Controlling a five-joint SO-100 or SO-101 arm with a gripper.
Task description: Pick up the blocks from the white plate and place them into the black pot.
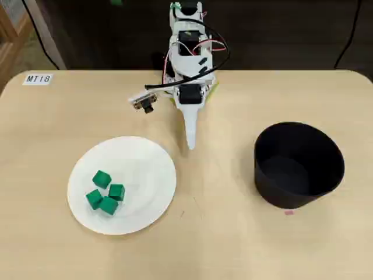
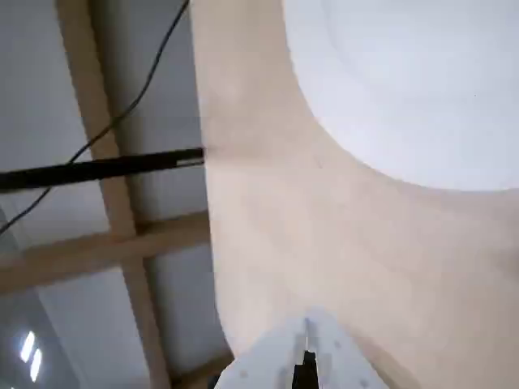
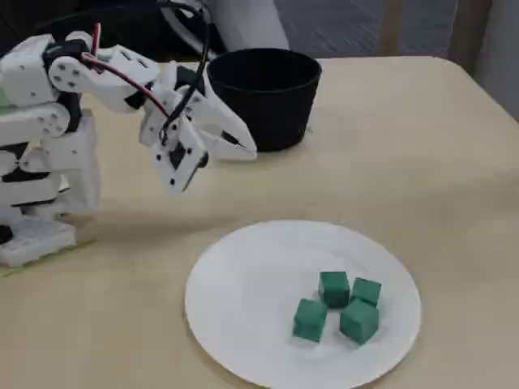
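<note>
Several small green blocks [image 1: 105, 192] [image 3: 340, 304] lie clustered on the white plate [image 1: 145, 169] [image 3: 251, 284], in its lower left part in the overhead view. The black pot [image 1: 303, 195] [image 3: 268, 109] stands upright on the table, to the right in the overhead view, and what I see of its inside looks empty. My gripper [image 1: 190, 144] [image 3: 250, 150] is shut and holds nothing. It hovers above the table between plate and pot, just off the plate's upper right rim. In the wrist view the gripper [image 2: 308, 356] shows at the bottom and the plate [image 2: 405, 81] at the top right; no blocks show there.
The arm's base [image 3: 36, 203] stands at the table's back edge in the overhead view. A label [image 1: 38, 79] reading MT18 lies at the table's back left corner. A small pink mark [image 1: 288, 212] sits in front of the pot. A wooden frame [image 2: 113, 243] shows past the table's edge.
</note>
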